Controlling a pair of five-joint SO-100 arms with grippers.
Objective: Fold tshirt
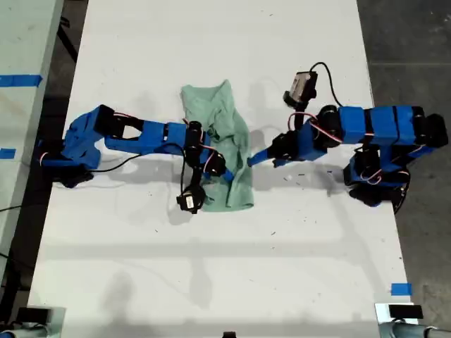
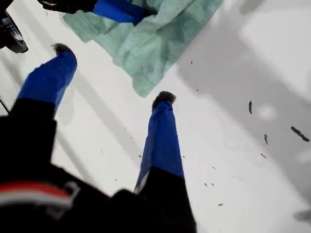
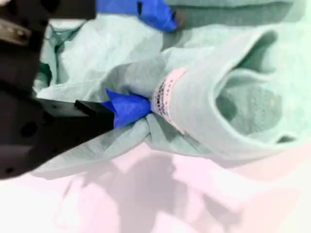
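Both arms are built of glossy blue printed segments joined by black servo blocks, with thin red, white and black wires looping along them, and each pincer has tapered blue fingers tipped with dark pads and carries a small black camera module on a black cable.

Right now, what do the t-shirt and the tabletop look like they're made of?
The tshirt: soft, matte knit cloth, judging by its wrinkles, limp folds and a sewn-in label. The table: a hard, smooth white surface with a faint sheen and small dark specks, possibly plastic or laminate.
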